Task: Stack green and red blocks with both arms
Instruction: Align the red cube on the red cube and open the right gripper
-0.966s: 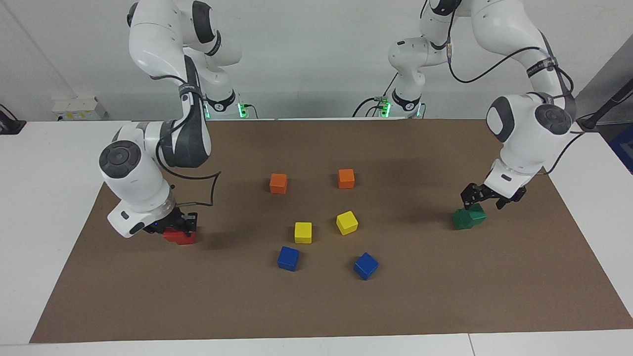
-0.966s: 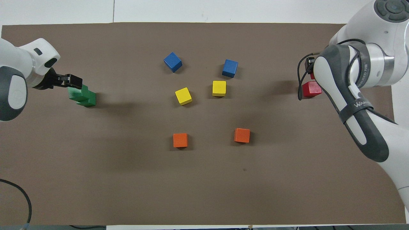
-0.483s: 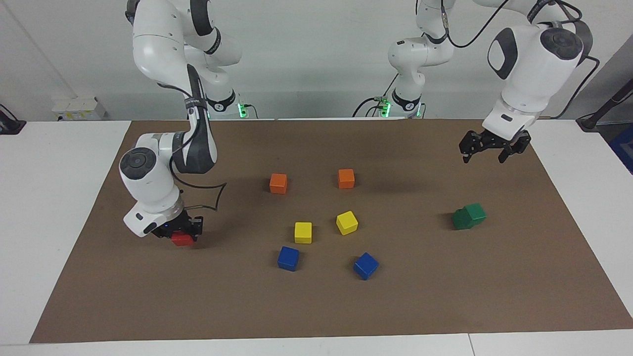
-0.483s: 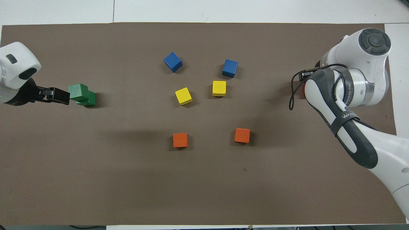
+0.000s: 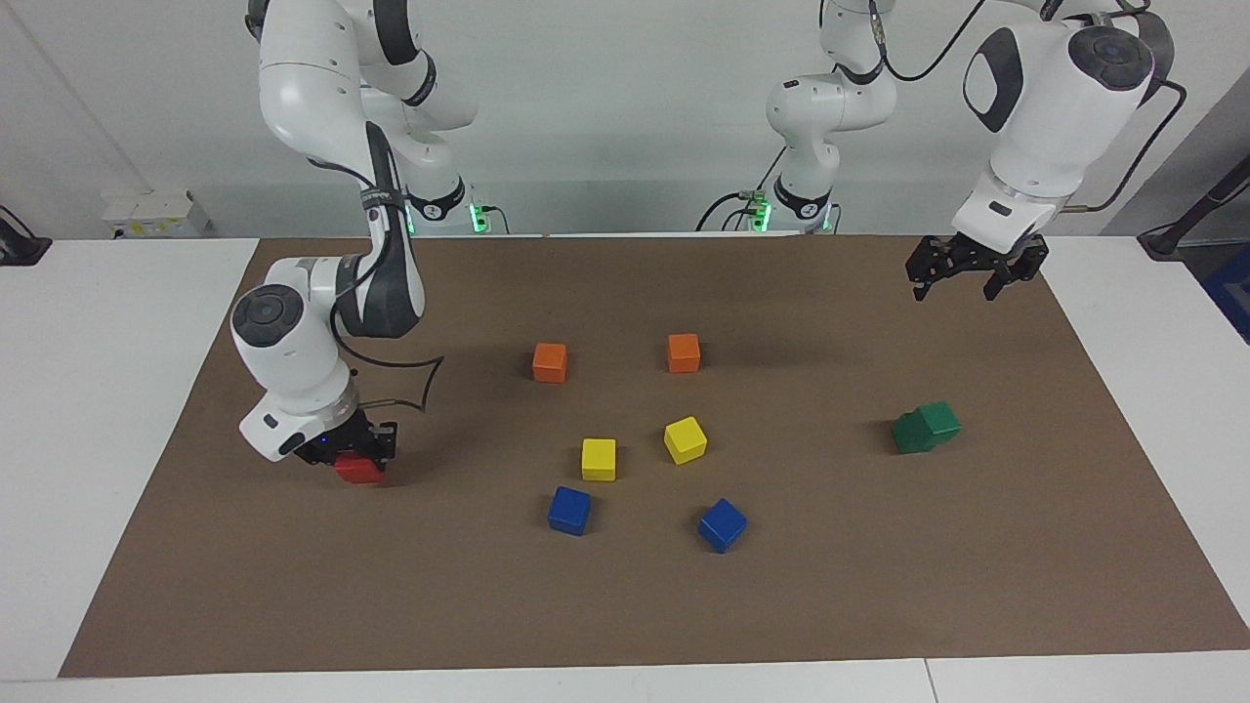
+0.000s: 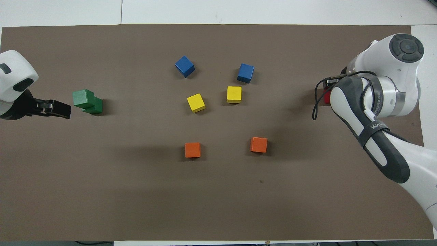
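Right gripper (image 5: 359,451) sits low at the right arm's end of the brown mat (image 5: 625,605), fingers clamped on a red block (image 5: 357,469). In the facing view the block shows just under the black fingers; cannot tell whether it rests on the mat or is slightly clear of it. In the overhead view only a sliver of red (image 6: 326,99) shows past the arm's wrist. A second red block is not visible in either view.

Centre of mat, untouched: two orange cubes (image 5: 550,362) (image 5: 684,352) nearest the robots, set apart from each other. Two yellow cubes (image 5: 599,459) (image 5: 685,439) farther out, the one toward the left arm's end turned at an angle. Two blue cubes (image 5: 569,510) (image 5: 722,524) farthest from the robots, the one toward the left arm's end also turned.

Green blocks (image 5: 925,428): two, stacked, at the left arm's end of the mat. Upper block sits offset on the lower one, overhanging, not squared up; the overhead view shows the step between them (image 6: 87,101). Nothing touches the stack.

Left gripper (image 5: 975,268) is raised in the air, fingers spread apart and holding nothing. It is over the mat near its edge at the left arm's end, well clear of the green stack.
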`<control>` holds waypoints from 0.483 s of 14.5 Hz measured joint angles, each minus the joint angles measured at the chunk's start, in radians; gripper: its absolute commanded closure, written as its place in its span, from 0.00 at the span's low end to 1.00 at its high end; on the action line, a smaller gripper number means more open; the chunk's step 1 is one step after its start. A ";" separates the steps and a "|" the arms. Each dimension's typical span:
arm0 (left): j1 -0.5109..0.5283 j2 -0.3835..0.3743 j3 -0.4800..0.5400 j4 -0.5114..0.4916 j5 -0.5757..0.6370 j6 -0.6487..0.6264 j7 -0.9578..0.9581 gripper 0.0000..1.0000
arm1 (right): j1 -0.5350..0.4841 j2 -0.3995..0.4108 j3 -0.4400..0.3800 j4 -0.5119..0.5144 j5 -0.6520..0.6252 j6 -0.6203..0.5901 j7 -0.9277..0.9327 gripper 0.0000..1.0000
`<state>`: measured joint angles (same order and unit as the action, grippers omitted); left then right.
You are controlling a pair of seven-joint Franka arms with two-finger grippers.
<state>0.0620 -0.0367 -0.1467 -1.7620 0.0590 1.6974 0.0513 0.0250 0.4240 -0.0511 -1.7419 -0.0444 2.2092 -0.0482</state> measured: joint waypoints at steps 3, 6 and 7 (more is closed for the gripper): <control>-0.014 0.003 0.001 0.015 -0.013 -0.019 0.000 0.00 | -0.020 -0.007 0.000 -0.012 0.003 0.009 -0.004 1.00; -0.017 0.016 0.010 0.055 -0.018 -0.043 -0.001 0.00 | -0.016 -0.010 0.006 -0.016 0.019 0.009 -0.004 1.00; -0.017 0.019 0.013 0.061 -0.018 -0.047 -0.001 0.00 | -0.016 -0.010 0.007 -0.016 0.019 0.009 -0.004 1.00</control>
<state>0.0445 -0.0175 -0.1342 -1.7013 0.0408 1.6503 0.0501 0.0089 0.4142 -0.0444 -1.7579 -0.0250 2.2184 -0.0523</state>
